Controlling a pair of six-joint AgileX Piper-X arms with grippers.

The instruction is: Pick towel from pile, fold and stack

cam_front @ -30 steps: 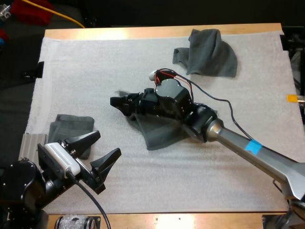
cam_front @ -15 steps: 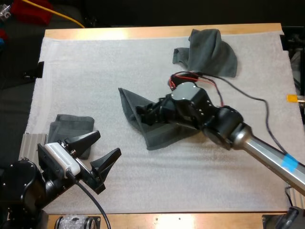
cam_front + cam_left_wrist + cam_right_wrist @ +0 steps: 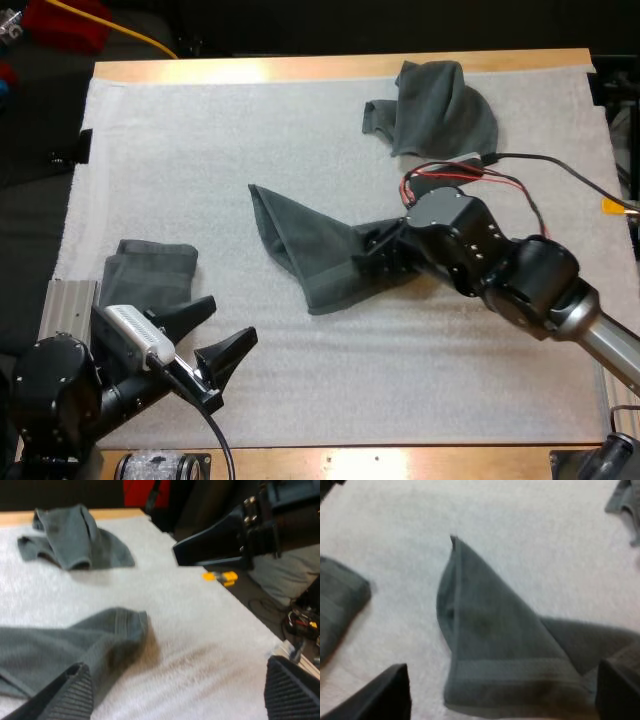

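Pulling back rightward, our right gripper [image 3: 372, 256] now hangs over the towel's [image 3: 305, 250] edge, fingers spread, leaving it part-folded in a rough triangle mid-mat [image 3: 200, 150]. Our left gripper [image 3: 224, 324], fingers also spread, waits by the stack [image 3: 150, 270]. We judge the fold unfinished.

Black rounded joints, silver tube on right arm [image 3: 612, 342], ribbed black wedge jaws

The right gripper [image 3: 372, 252] hides the middle towel's [image 3: 300, 250] right end.
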